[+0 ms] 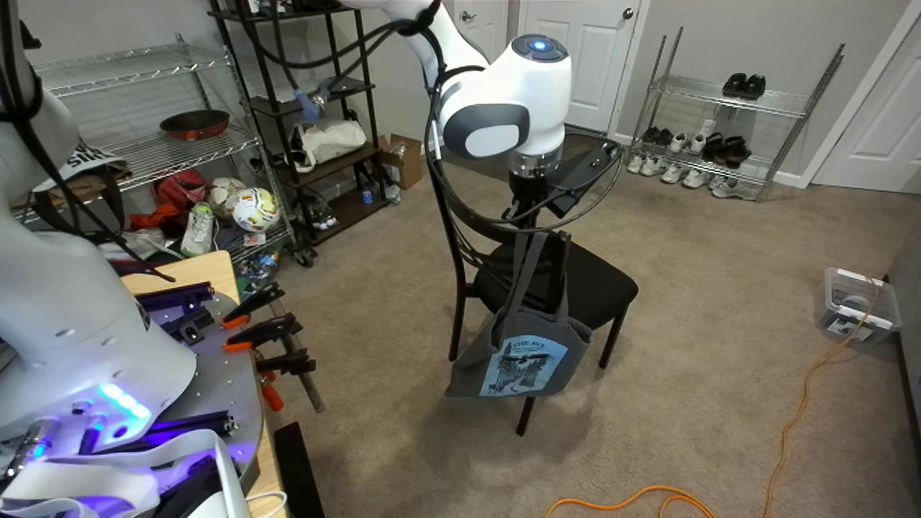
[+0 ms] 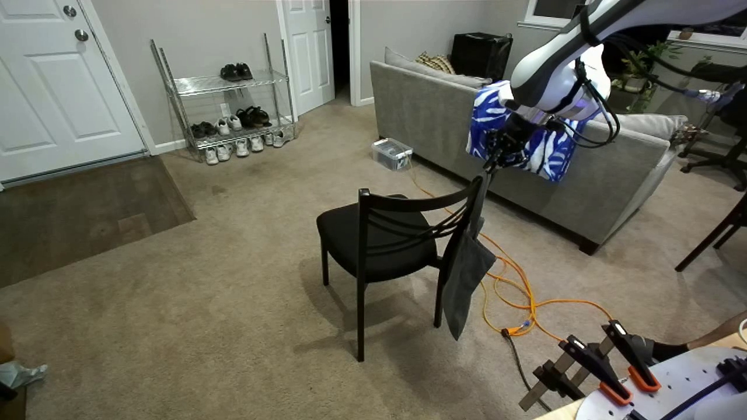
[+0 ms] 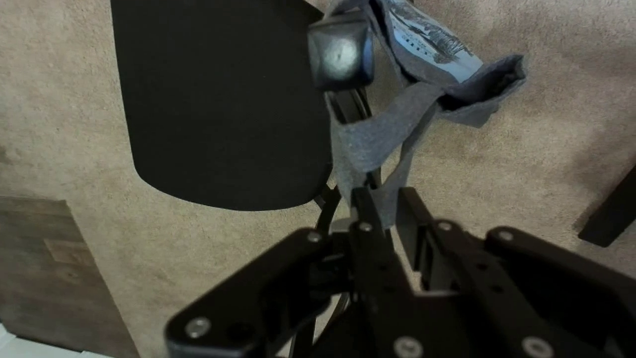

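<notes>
Wrist view, left to right.

Chair (image 3: 223, 99): one, black, standing upright on carpet (image 3: 74, 129).

Post (image 3: 342, 52): a top corner of that chair, capped, shiny.

Straps (image 3: 370, 144): grey cloth, sagging beside the post; how far they wrap the chair is partly hidden from you.

Gripper (image 3: 385, 199): yours, at the straps; jaws a narrow gap apart, cloth showing in the gap. Whether they pinch it, you cannot tell.

Bag (image 3: 427, 64): grey, hanging below its straps at the back of the chair, seen in both exterior views; its print (image 1: 522, 365) faces the camera in an exterior view.

Progress, as judged. Done: gripper at the straps, cloth between the jaws. Left: a grip that you can confirm; bag and chair are not parted, nor are gripper and straps. You appear to be at the grasp itself; neither a lift nor a release shows.
</notes>
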Motion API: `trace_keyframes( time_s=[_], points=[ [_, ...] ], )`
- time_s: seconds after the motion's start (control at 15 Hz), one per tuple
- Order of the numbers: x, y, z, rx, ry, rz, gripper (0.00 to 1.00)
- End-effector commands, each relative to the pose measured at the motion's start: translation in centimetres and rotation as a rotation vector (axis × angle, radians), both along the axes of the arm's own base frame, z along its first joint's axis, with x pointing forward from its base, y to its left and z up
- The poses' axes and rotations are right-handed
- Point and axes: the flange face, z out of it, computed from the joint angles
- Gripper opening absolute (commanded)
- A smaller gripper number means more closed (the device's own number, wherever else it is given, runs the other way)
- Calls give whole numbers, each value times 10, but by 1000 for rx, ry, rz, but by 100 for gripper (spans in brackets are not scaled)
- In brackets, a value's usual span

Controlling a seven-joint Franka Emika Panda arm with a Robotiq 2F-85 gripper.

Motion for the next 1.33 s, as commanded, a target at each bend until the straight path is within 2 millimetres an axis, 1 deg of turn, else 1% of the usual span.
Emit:
trace_keyframes(
  time_s=[0.0,0.07,0.13,0.2,0.4,0.6,0.67,0.87,0.93,1.0,1.13,1.2,1.27],
  points=[
    [-1,-1,0,3,24,-15,0],
    [-2,-2,0,2,28,-17,32],
    [-2,-2,-1,1,31,-17,29],
    [-2,-2,-1,0,32,-18,30],
    [-2,-3,-2,-3,36,-18,47],
    [-1,-3,-4,-5,44,-18,67],
    [0,-3,-4,-6,45,-19,73],
    [6,-4,-5,-6,48,-32,93],
    [9,-4,-5,-4,52,-41,98],
    [12,-5,-4,-1,59,-50,100],
    [18,-6,-4,5,65,-62,100],
    [20,-6,-4,6,67,-63,97],
    [21,-6,-5,8,68,-64,75]
  ],
)
